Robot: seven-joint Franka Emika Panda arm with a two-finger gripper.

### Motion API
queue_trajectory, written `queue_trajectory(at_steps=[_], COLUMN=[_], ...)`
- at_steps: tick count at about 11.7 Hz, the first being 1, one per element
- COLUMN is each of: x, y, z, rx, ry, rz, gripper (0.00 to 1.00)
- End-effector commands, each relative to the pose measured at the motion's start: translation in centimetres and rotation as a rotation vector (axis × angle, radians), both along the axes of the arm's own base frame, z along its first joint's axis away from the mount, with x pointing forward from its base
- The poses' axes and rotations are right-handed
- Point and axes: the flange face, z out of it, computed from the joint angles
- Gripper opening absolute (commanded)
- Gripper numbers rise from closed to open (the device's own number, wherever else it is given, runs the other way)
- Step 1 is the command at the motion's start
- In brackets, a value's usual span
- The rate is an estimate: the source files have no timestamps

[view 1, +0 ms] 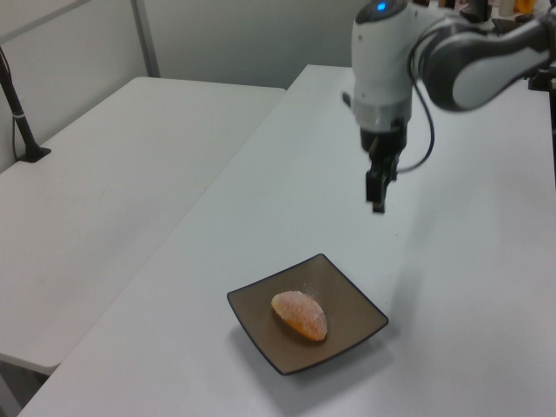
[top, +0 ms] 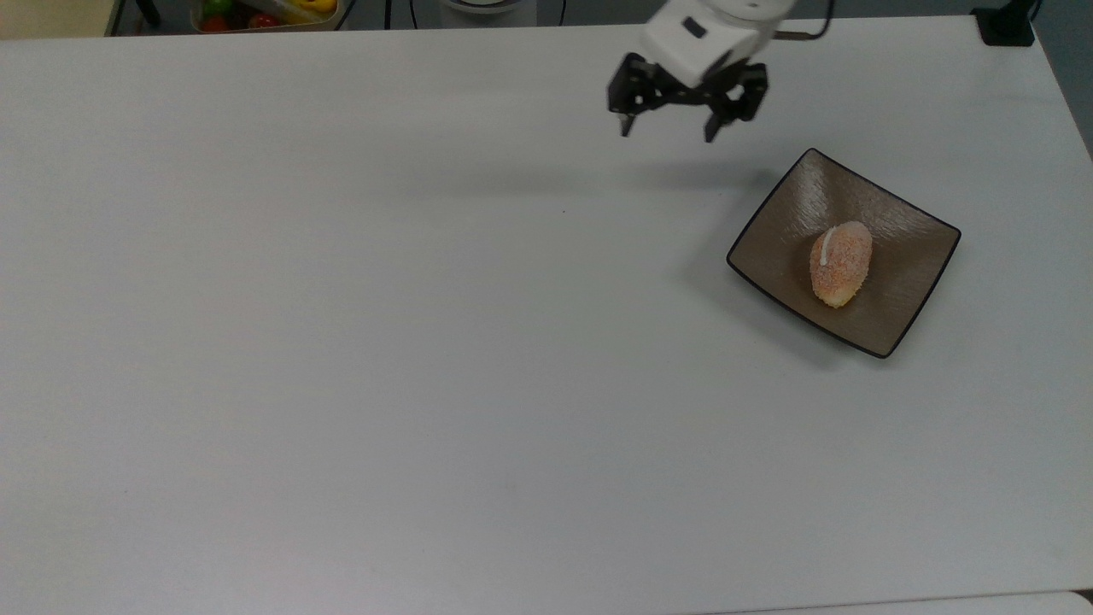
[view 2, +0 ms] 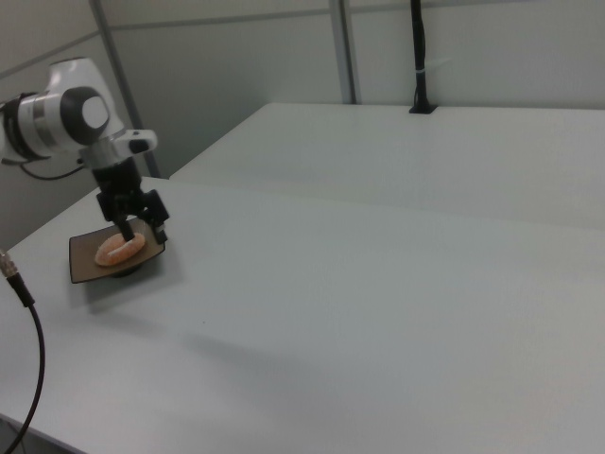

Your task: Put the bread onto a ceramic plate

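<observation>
On the near table edge: we see only bare white table (top: 341, 384), with nothing lying on it.
Plate: on the top view's right we find the plate (top: 922, 282), a square brown dish with a thin black rim, flat on the table; the left view shows it at (view 1: 356, 334).
Bread: the bread (top: 841, 263) lies near the middle of the plate, inside the rim, white stripe up. Nothing else touches it. It also shows at (view 1: 300, 314) and (view 2: 120, 248).
Task state: we judge the placing done, because the bread rests on the plate on its own.
Gripper: farther back, the gripper (top: 666, 134) hangs above the bare table, well apart from the plate. Its fingers are spread and grasp nothing. The left view gives it at (view 1: 378, 195).
Risk: we think little can go wrong now. If the arm swung low across the plate, a finger could catch the upturned rim and slide the dish, and the rounded bun could then roll toward the edge.
Far edge: a box of coloured items (top: 265, 13) stands behind the table.
</observation>
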Motion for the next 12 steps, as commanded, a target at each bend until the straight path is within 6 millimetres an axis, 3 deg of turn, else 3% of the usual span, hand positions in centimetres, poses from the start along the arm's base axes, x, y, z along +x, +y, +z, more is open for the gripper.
queue_trajectory(at_steps=[1, 3, 6, 9, 12], x=[0.7, 1.4, 2.1, 3.0, 3.3], y=[-8.2, -13.1, -17.9, -20.2, -20.3], z=[4.0, 6.7, 8.2, 8.7, 8.5], rx=[0.067, 0.108, 0.115, 0.116, 0.112], ry=[0.001, -0.034, -0.058, -0.075, -0.082], rz=[-0.042, -0.085, -0.137, -0.13, -0.109], gripper=[1.0, 1.0, 1.0, 1.0, 1.0])
